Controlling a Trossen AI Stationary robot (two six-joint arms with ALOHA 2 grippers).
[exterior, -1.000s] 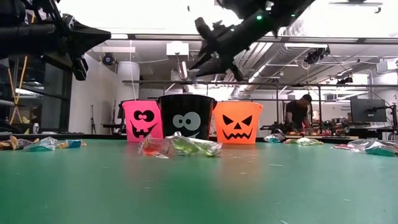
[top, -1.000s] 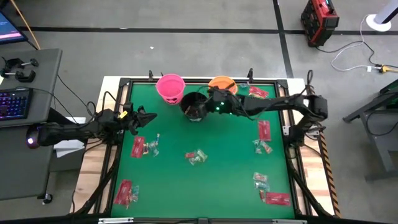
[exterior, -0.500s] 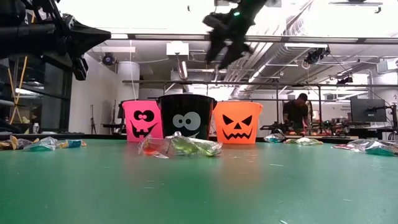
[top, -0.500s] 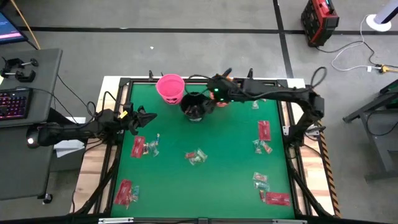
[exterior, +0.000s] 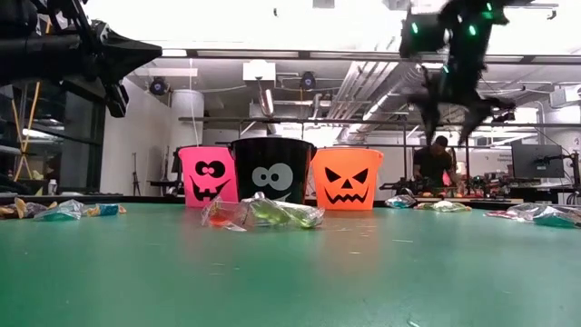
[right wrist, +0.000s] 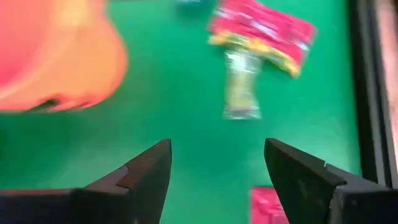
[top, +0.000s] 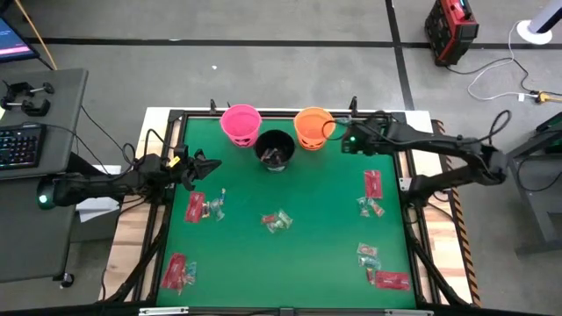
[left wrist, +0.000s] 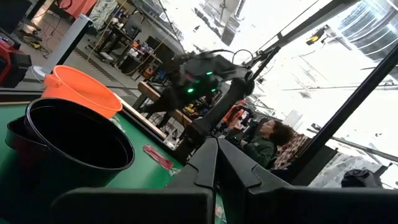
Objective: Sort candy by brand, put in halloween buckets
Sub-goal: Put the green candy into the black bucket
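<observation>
Right end effector [top: 344, 143] empty, between drops, candy waiting

Its jaws are spread, holding nothing; just ahead lie a red packet [right wrist: 261, 27] and clear sweet [right wrist: 241, 87], orange bucket [top: 313, 127] beside, black [top: 275, 149] and pink [top: 240, 123] beyond. Next: lower and pinch one piece. Left end effector [top: 209, 164] shut, far off

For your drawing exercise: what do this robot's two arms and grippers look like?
Both are dark, slim, jointed arms. The right gripper has two flat black wedge-shaped fingers; green lights glow near its wrist. The left gripper has tapering black fingers, with a yellow mark behind them.
</observation>
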